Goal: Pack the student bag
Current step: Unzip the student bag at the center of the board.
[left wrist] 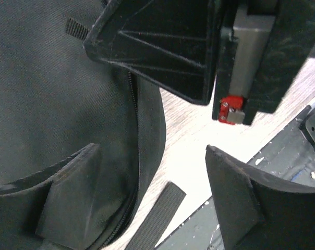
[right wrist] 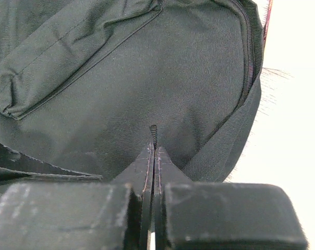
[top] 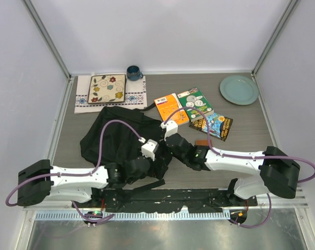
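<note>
From above, the bag (top: 121, 138) lies flat on the surface (top: 241, 140), left of the middle, and its near-right edge is turned to both arms. The left gripper (top: 147, 165) comes to this edge from the near side and the right gripper (top: 169, 150) from the right, so the two almost meet at the same corner. Three books (top: 195, 104) lie beyond the bag on the far right and are nearer to the right arm. A plate (top: 239, 89), a mug (top: 133, 72) and a mat (top: 108, 89) are at the far side. In the left wrist view, the left jaws are released and wide apart. One finger is over the black fabric and the other over the bare surface, and the zip (left wrist: 132, 104) of the bag's edge runs between them, pointing away from the wrist. A loose strap (left wrist: 158, 211) lies just beside the edge, and the right gripper hangs close above. In the right wrist view, the right jaws are clenched on a thin black tab (right wrist: 153, 130), probably the zip pull, but I cannot tell for sure. The fabric spreads directly ahead of these jaws. I judge that the bag is not yet opened. The pull should go along the zip line, and the left jaws should first close on the edge to hold it against this pull.
</note>
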